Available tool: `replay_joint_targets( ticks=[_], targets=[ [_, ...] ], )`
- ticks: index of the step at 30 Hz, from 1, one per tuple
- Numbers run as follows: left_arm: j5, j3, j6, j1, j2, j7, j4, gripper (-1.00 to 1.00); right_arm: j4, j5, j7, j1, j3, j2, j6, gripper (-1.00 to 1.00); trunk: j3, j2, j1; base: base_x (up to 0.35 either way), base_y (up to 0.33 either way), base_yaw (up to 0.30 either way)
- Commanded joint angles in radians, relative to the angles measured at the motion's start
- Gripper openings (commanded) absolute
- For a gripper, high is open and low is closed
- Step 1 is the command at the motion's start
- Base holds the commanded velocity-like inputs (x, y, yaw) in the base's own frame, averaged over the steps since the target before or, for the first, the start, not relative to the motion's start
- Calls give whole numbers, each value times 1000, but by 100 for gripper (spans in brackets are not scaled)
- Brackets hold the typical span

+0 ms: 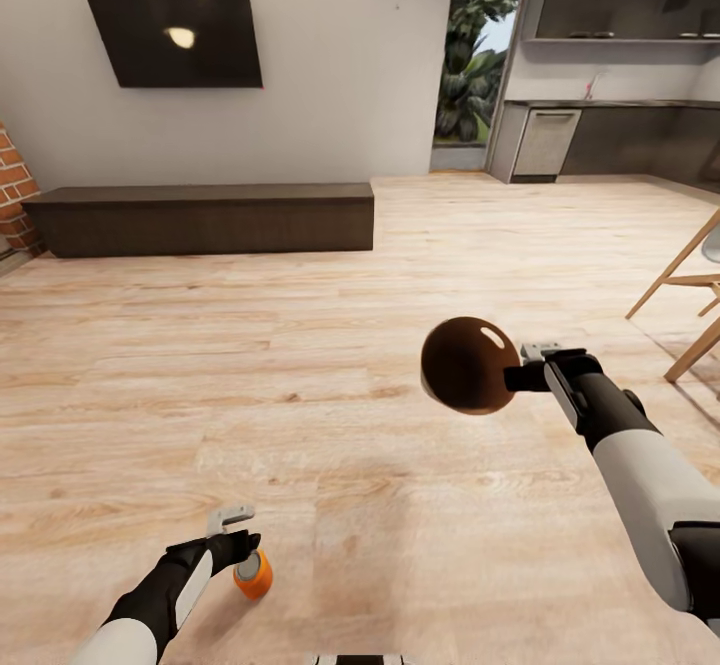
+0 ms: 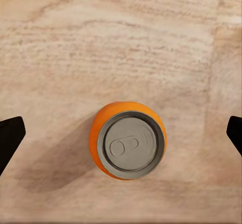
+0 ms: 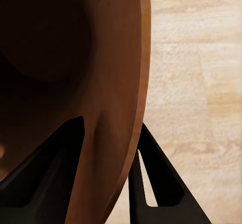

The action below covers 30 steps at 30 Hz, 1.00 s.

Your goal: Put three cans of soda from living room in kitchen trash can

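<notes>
Orange soda can (image 2: 128,140) upright on floor, centred between left gripper's (image 2: 121,133) spread fingers — probably light, rigid, slick; grip mid-wall — right gripper (image 3: 113,176) clamps tash can (image 1: 468,365) rim.

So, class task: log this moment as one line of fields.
place: living room | right gripper: shut on trash can rim, bin held up | left gripper: jaws open astride upright orange soda can on floor

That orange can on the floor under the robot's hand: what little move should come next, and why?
Probably lower the left gripper and shut it on the orange can. The can stands upright on the wood floor, centred between the wide-open fingers, not yet held. The right gripper already pinches the trash can rim.
</notes>
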Motion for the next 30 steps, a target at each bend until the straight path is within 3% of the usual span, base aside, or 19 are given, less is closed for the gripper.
replay_joint_targets(
  ticks=[1, 10, 30],
  targets=[
    [0, 0, 0, 0, 0, 0, 0, 100, -1, -12, 1, -1, -1, 0, 1, -100, -4, 0, 0, 0, 0, 0],
    [1, 0, -1, 0, 0, 0, 0, 100, 0, -11, 1, -2, 15, 0, 1, -100, -39, -3, 4, 0, 0, 0],
    [-1, 0, 0, 0, 0, 0, 0, 100, -2, -10, 1, -3, 38, -1, 3, -100, -39, -3, 4, 0, -15, 0]
  ],
)
